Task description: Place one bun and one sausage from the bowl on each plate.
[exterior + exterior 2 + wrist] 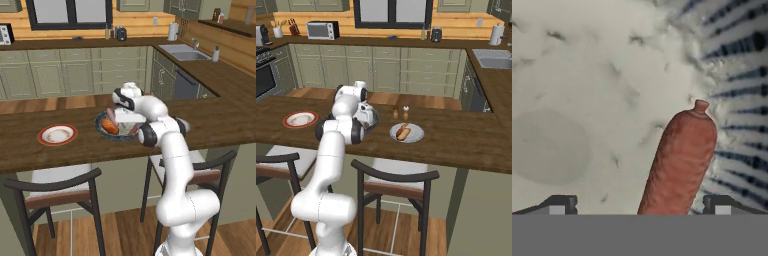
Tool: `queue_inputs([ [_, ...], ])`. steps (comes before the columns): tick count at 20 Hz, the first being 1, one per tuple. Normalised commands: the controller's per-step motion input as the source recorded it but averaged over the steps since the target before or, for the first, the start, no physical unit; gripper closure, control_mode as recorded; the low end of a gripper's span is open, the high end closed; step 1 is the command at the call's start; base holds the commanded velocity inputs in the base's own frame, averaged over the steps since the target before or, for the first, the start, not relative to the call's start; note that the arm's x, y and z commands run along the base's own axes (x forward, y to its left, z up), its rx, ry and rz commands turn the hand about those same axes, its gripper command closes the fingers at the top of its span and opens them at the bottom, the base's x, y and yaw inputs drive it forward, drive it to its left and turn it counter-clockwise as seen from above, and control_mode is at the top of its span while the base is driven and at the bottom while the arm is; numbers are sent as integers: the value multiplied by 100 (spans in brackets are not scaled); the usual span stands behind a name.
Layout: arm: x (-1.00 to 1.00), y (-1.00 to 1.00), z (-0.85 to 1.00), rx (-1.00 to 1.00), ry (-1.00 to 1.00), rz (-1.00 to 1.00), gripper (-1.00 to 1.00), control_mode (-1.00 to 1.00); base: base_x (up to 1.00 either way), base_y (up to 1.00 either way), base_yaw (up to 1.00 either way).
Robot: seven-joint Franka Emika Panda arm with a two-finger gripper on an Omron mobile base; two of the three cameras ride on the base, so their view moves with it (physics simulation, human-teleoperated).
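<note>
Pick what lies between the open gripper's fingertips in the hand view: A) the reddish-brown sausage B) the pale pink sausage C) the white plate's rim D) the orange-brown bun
A: the reddish-brown sausage runs up between the gripper tips, lying on the bowl's pale speckled inside.

A dark wooden counter (220, 117) runs across the kitchen. Two dark-framed chairs (55, 186) stand at six o'clock on plank flooring (125, 232). Sage cabinets (75, 70) line the far wall at twelve o'clock beneath a window (67, 12); a sink (182, 51) sits at two o'clock.
</note>
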Motion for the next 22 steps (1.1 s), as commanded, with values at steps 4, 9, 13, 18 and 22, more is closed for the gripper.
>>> queue_inputs([
  [4, 0, 0, -31, 0, 0, 0, -100, -100, 0, 0, 0],
  [9, 0, 0, -21, 0, 1, 0, -100, -100, 0, 0, 0],
  [13, 0, 0, -13, -5, 9, 0, -100, -100, 0, 0, 0],
  [18, 0, -18, -16, -5, 5, -4, -100, -100, 0, 0, 0],
  [22, 0, -8, -23, -7, 0, 0, -100, -100, 0, 0, 0],
])
